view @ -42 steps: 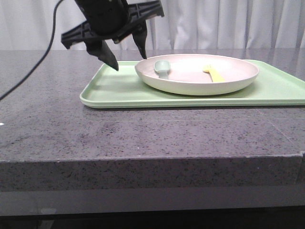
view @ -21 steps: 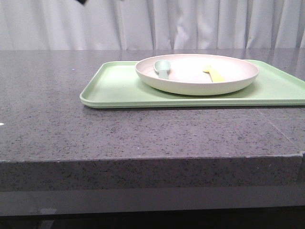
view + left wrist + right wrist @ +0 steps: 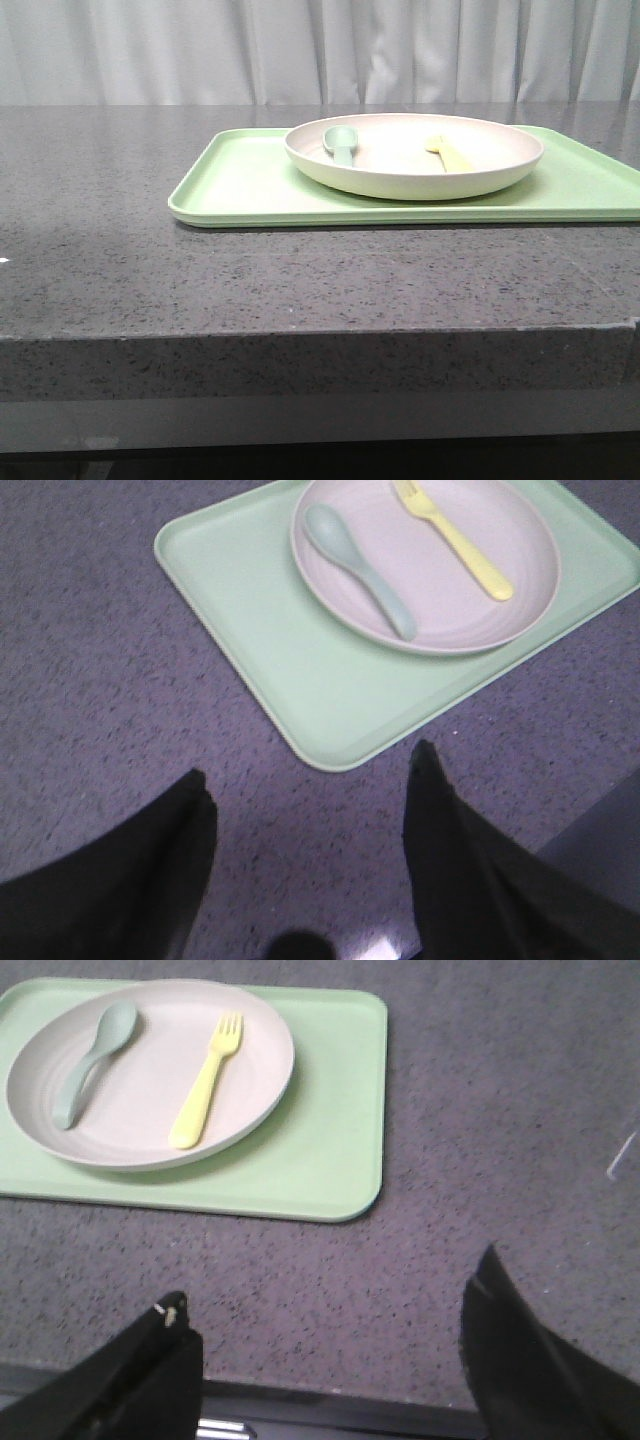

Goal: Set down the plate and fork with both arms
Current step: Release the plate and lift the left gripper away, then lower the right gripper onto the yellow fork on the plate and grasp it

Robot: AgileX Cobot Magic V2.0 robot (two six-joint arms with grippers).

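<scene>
Green tray point(image 3: 250, 190) on the speckled grey table point(image 3: 300, 290) carries the plate point(image 3: 415, 180), where the fork point(image 3: 448, 153) lies beside a spoon point(image 3: 340, 143), while the left hand point(image 3: 310, 810) and right hand point(image 3: 330, 1340) hang empty and spread wide apart.

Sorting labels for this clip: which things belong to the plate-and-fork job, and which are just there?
Job: plate, on the tray; fork, lying in the plate.
Just there: spoon, also in the plate; green tray; stone table.
</scene>
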